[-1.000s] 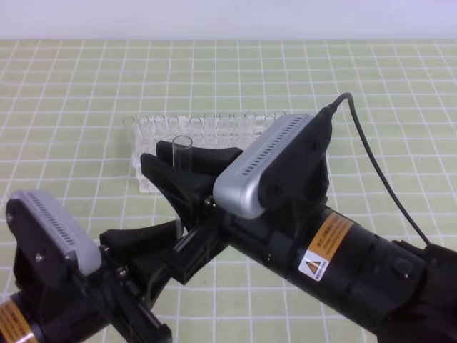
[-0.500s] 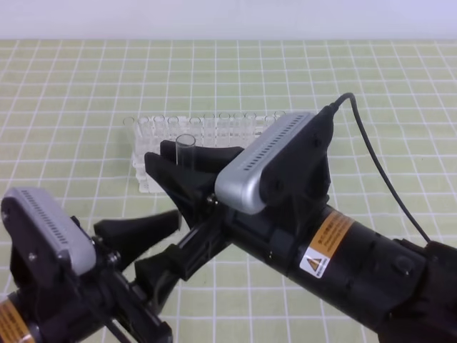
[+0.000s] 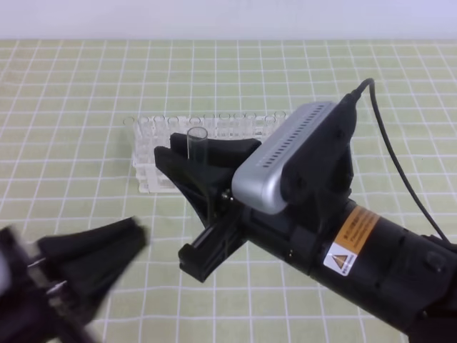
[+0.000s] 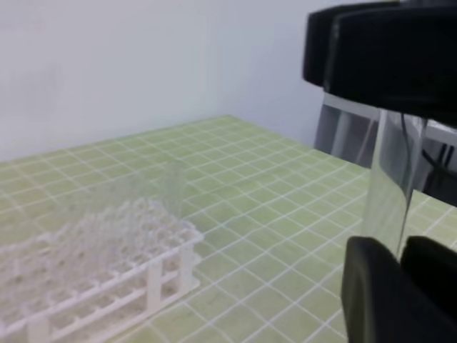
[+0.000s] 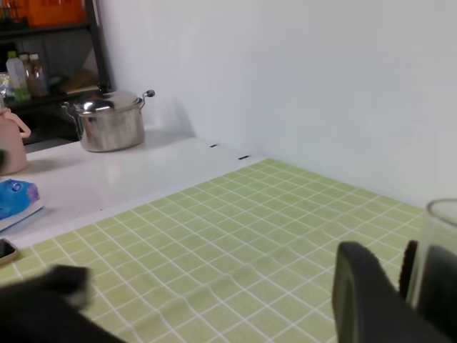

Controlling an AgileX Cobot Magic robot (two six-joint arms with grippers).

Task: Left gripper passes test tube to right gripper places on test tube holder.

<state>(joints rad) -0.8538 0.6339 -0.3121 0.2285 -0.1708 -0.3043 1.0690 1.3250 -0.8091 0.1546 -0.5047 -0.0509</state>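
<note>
Green-gridded bench (image 3: 71, 93): my right tool (image 3: 191, 166) clamps the test tube (image 3: 196, 145), left tool (image 3: 93, 250) released; misalignment could chip it against the test tube holder (image 3: 146, 179)

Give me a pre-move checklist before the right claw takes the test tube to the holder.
1. Right claw gripping the test tube: ok, tube stands between its fingers.
2. Left claw off the tube: ok, clear of it, low left, blurred.
3. Tube upright, open rim up: ok.
4. Test tube holder within view beyond the tube: ok, on the green grid mat.
5. Free hole under the tube: cannot tell, the claw hides part of the rack.
6. Tube's lower end: cannot tell, hidden.
</note>
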